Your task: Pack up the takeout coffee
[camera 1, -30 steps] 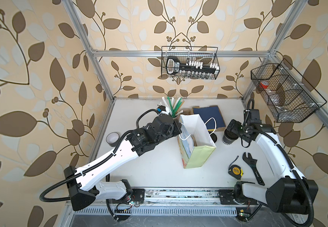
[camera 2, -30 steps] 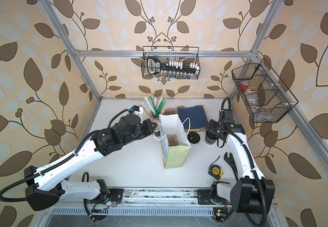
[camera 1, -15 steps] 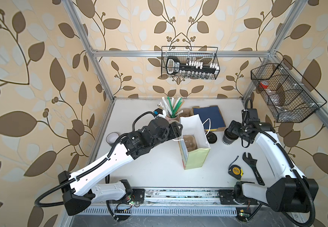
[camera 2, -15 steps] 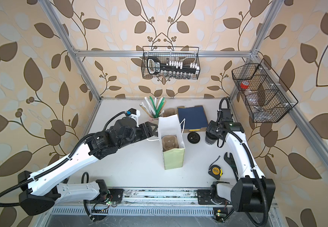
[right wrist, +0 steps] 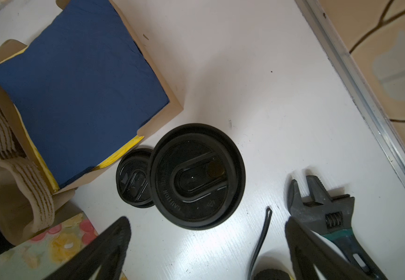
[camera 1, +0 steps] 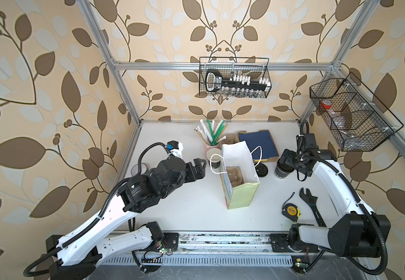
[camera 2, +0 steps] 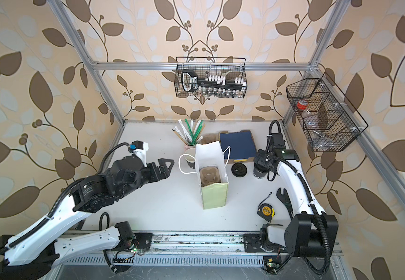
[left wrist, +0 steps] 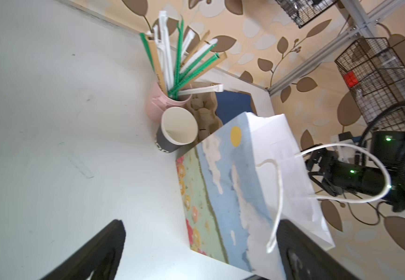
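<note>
White table (camera 1: pixel 184 206), left tool (camera 1: pixel 198 167) spread near bag (camera 1: pixel 241 198), right tool (camera 1: pixel 284 163) spread, pointing down over lidded cup (camera 1: pixel 280 175)

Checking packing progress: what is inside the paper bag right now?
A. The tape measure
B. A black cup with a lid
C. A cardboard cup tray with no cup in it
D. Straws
C: in a top view the paper bag holds only the brown cardboard cup tray, while the open black cup and the other black cup both stand outside it.
</note>
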Robot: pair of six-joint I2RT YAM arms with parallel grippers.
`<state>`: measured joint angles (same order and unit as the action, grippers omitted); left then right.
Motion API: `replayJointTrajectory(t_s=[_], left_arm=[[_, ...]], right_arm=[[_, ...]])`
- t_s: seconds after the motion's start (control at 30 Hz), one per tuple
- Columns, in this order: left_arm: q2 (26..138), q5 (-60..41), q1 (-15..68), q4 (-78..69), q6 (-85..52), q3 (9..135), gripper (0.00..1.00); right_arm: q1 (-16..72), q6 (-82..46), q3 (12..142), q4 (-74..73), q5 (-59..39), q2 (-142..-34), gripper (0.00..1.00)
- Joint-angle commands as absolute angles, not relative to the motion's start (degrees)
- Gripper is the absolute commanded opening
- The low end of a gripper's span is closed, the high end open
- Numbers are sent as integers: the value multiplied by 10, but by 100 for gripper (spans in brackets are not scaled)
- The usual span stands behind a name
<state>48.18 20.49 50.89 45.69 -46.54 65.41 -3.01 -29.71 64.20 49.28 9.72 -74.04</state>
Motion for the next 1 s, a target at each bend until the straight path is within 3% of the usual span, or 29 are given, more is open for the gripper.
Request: replayJointTrajectory(t_s=[0.0, 0.3, 0.6, 0.97], left_arm=[[449, 266, 502, 504, -450, 620, 99], [442, 305, 498, 584, -378, 586, 99], [498, 235, 456, 573, -356, 562, 99], [505, 212, 431, 563, -341, 554, 99]], right_arm=[[-27, -289, 662, 492, 108, -751, 100], [-15, -272, 685, 505, 124, -793, 94], [-10, -257, 710, 526, 106, -858, 88], [-4, -246, 749, 559, 115, -874, 88]])
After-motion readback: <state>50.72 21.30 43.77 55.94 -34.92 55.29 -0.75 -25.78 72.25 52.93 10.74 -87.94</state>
